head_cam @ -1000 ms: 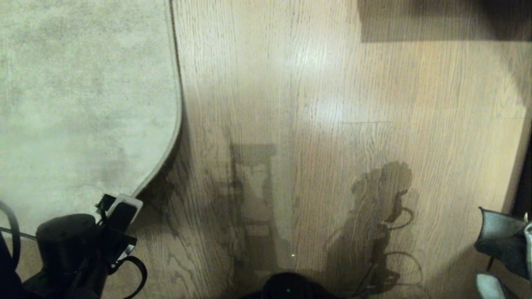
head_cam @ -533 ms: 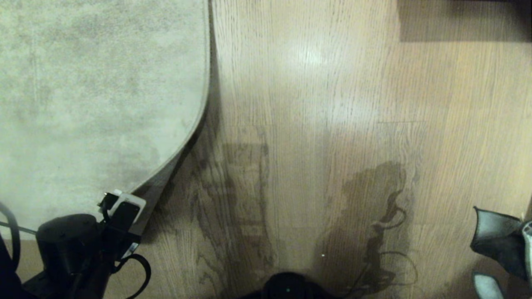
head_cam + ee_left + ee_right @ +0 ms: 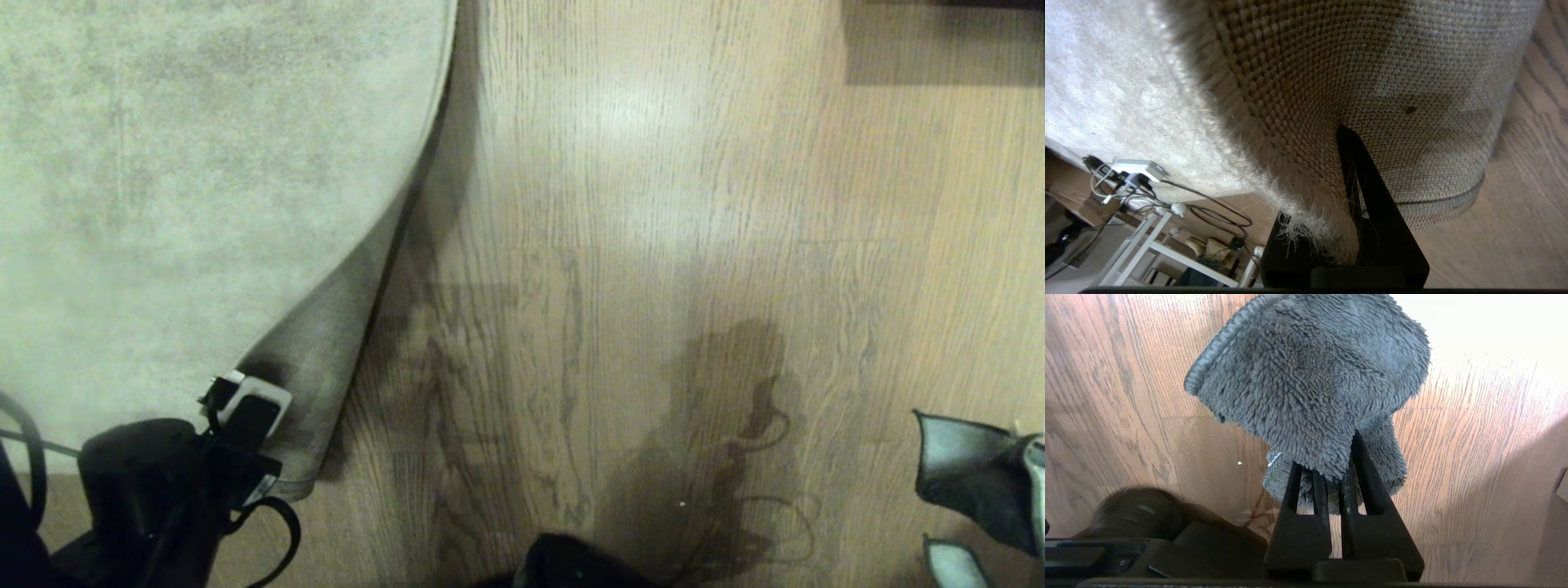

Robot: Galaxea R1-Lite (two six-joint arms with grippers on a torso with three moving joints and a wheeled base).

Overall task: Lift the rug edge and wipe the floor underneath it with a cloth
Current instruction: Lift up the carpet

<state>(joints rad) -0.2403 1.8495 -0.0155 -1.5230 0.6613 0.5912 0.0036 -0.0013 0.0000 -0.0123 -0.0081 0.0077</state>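
Nearest us, lower left of the head view, our left gripper [image 3: 245, 400] pinches the rug edge [image 3: 359, 294] tight, raising one corner so the tan backing [image 3: 1412, 81] faces out. The lifted border runs diagonally toward the top centre. At the lower right, our right gripper [image 3: 1335, 473] is clamped on one cloth [image 3: 1314, 388], seemingly hanging clear of the floor [image 3: 653, 204].

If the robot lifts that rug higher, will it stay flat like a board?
Probably not. The rug edge already curls where the left gripper pinches it, so it likely bends and sags. Its thick woven backing suggests some weight.
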